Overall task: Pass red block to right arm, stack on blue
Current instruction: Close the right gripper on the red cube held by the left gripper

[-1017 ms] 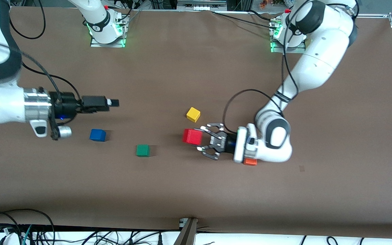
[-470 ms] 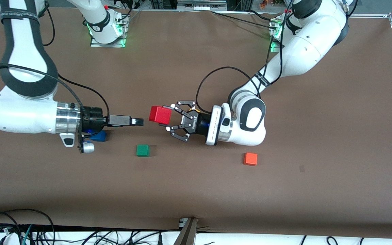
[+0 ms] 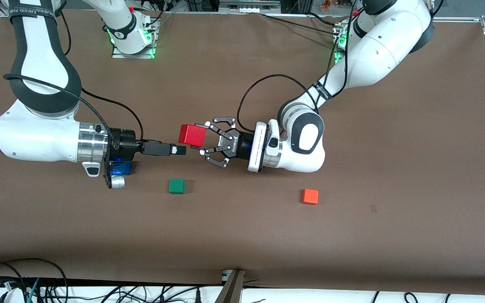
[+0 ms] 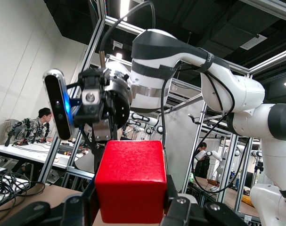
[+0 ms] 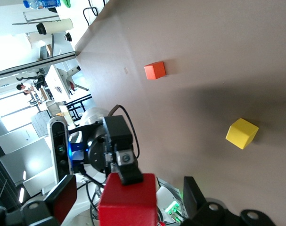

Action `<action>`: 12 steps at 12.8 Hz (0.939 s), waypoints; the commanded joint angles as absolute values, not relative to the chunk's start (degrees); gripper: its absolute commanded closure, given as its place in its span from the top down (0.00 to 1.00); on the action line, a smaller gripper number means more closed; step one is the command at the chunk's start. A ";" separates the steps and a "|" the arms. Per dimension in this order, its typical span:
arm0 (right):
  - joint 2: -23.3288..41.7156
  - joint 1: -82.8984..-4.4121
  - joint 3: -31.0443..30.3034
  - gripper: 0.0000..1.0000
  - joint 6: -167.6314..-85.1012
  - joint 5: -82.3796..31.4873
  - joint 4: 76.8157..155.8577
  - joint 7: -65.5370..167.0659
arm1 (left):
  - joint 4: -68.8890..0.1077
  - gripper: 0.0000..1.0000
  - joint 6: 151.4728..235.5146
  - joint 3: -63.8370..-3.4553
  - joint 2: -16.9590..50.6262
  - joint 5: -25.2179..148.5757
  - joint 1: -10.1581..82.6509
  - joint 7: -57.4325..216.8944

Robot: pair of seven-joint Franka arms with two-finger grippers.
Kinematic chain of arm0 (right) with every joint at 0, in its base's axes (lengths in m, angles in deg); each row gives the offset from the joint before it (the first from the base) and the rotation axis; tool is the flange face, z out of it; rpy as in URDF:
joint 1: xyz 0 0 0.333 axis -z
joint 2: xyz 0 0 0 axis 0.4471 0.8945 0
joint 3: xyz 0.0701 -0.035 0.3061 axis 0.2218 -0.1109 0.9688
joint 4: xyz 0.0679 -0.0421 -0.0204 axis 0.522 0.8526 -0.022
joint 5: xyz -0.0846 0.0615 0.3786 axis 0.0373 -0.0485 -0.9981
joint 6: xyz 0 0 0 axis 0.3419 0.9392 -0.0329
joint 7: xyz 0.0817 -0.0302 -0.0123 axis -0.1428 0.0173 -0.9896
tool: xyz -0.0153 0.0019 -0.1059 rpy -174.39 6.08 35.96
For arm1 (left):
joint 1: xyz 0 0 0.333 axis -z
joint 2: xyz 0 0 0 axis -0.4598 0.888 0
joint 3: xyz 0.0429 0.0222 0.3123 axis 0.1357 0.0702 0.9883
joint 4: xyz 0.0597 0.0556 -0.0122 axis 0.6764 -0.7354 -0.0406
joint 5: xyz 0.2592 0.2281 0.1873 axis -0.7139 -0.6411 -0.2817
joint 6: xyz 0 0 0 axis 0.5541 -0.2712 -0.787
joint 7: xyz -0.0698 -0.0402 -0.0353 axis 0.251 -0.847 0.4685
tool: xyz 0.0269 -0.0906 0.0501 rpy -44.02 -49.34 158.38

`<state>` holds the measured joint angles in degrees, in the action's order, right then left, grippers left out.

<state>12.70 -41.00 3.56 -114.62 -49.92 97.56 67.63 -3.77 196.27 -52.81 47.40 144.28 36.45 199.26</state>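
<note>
Handover configuration above the middle of the table (image 3: 242, 235): the left gripper (image 3: 203, 143), clamped on the red block (image 3: 192, 135), holds it in the air facing the right gripper (image 3: 181, 150), whose slim black fingers stand spread just beside the block without enclosing it. The blue cube (image 3: 121, 168) rests on the table under the right arm's wrist, partly hidden by it. A green cube (image 3: 177, 186) and an orange cube (image 3: 310, 196) lie nearer the front camera, and a yellow cube (image 5: 242, 133) shows only in the right wrist view.
</note>
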 commanded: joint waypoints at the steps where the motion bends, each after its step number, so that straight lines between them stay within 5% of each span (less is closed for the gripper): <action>1: 11.66 -41.85 3.67 1.00 -114.46 -50.65 97.56 69.77 | -6.13 0.00 197.18 -52.59 45.18 146.91 36.34 199.82; 9: 11.57 -45.01 3.58 1.00 -114.37 -45.20 98.09 75.22 | -6.22 0.00 197.27 -52.50 45.35 146.82 36.77 199.91; 10: 11.48 -45.01 3.58 0.84 -114.37 -45.03 98.17 75.05 | -6.22 0.00 197.27 -52.50 45.35 146.82 36.78 200.09; 11: 11.39 -45.01 3.58 0.35 -114.37 -44.33 98.17 74.96 | -6.22 0.00 197.27 -52.50 45.35 147.08 36.95 200.70; 12: 11.22 -45.01 3.58 0.04 -114.28 -44.15 98.17 74.78 | -6.22 0.00 197.27 -52.50 45.35 147.78 36.95 201.31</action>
